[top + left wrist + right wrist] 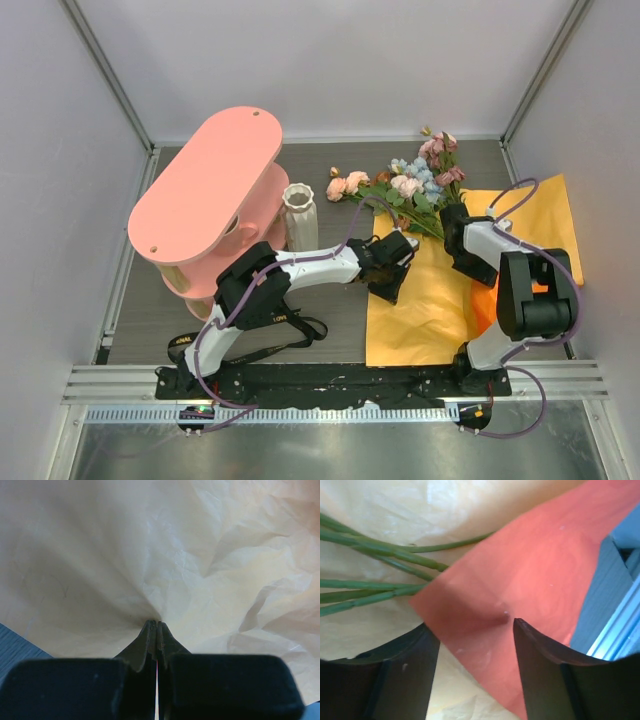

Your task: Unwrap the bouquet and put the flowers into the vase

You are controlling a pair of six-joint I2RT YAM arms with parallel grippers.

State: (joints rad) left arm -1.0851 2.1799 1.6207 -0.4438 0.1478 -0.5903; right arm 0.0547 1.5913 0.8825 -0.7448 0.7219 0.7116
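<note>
Left gripper (157, 626) is clamped tight on a pinch of yellow wrapping paper (150, 555), probably to hold the sheet. Right gripper (476, 622) gapes wide, holding nothing. An orange flap (530, 565) lies beneath its jaws, its edge over the flower stems (375, 550) at the gripper's left. The white ribbed vase (300, 215) stands left of the left gripper, just beside the pink shelf (205, 190), with bare table between.

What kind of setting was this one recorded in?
Probably a lab test booth, not a home: plain white panel walls in metal framing, two robot arms mounted on a metal rail, and staged props, a pink shelf and white vase.
</note>
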